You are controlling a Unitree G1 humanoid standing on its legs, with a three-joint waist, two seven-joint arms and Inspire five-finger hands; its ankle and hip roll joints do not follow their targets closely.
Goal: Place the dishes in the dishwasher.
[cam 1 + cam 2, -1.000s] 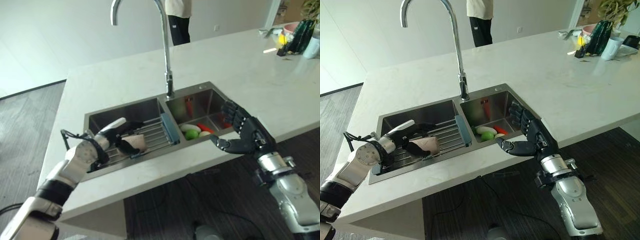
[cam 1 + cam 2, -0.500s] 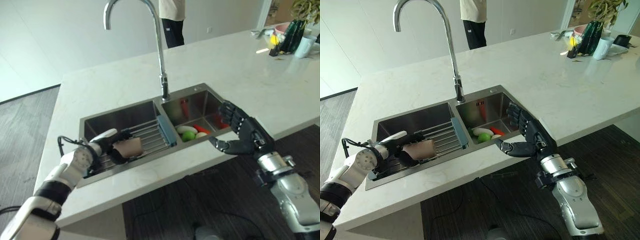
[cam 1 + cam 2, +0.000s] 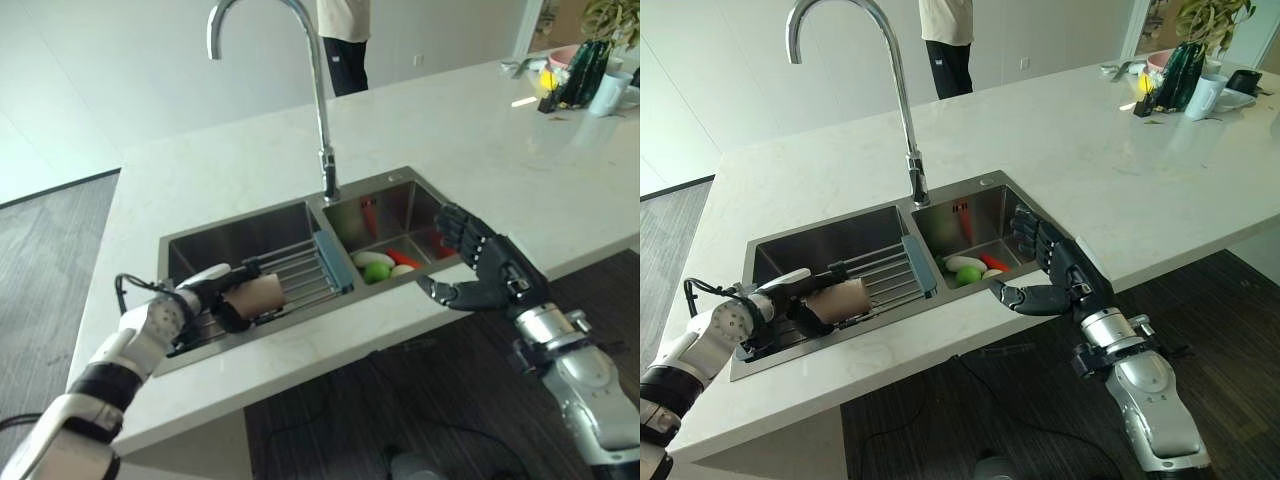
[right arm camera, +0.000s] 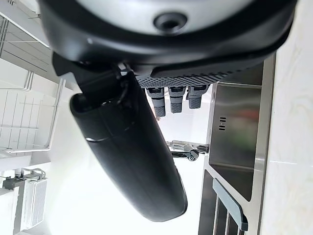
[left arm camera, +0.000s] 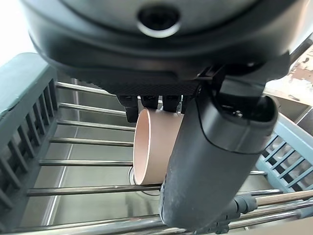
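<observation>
**Materials and Surface Finish: Sink Station**

The double sink (image 3: pixel 855 235) is showing brushed stainless steel, dully reflecting. The tall faucet (image 3: pixel 902 95) is gleaming as polished chrome. The countertop (image 3: pixel 1080 150) is presenting as pale, smooth, faintly veined stone with a soft sheen. The drying rack (image 5: pixel 73 142) is combining shiny metal rods with matt grey-blue plastic ends. The cup (image 5: pixel 154 147) is looking matt, smooth, pinkish-tan. The left hand (image 3: pixel 790 300) is appearing in matt dark plastic.

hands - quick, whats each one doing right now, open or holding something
Left hand: open around the tan cup, over the sink rack.
Right hand: open, holding nothing, beside the right basin.
</observation>
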